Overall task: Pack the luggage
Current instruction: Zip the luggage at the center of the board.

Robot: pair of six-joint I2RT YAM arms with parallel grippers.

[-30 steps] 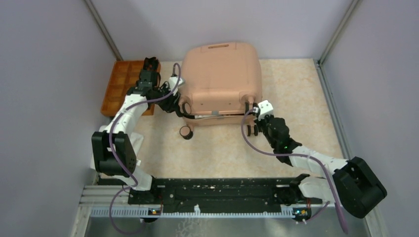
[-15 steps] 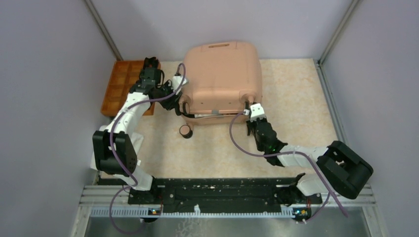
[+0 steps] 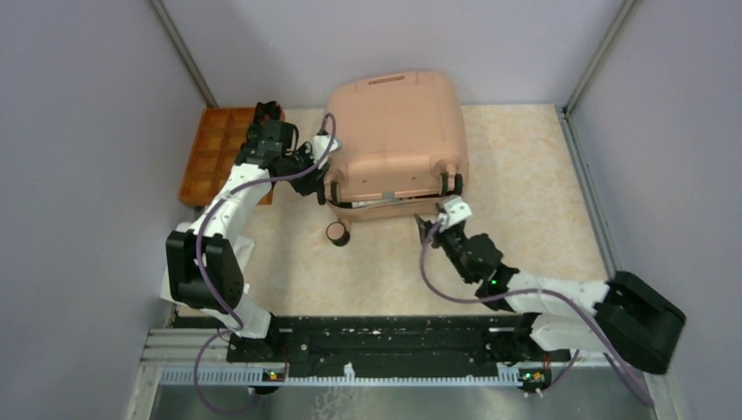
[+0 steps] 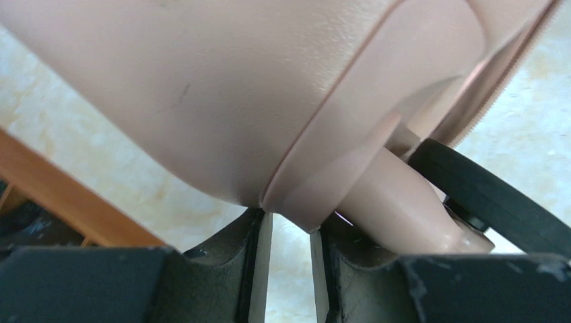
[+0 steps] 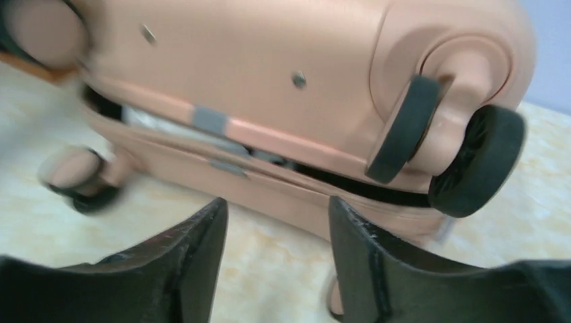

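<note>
Flanking the luggage (image 3: 394,131), my right tool (image 5: 276,205) gapes empty before its wheels (image 5: 478,161); my left tool (image 4: 288,225), near the orange tray (image 3: 210,153), sits barely parted at a corner, grip unclear.

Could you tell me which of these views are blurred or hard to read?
Right wrist view: motion blur smears the luggage, worst toward the frame's left edge. Left wrist view: sharp, but very close up. Top external view: crisp, evenly lit.
</note>
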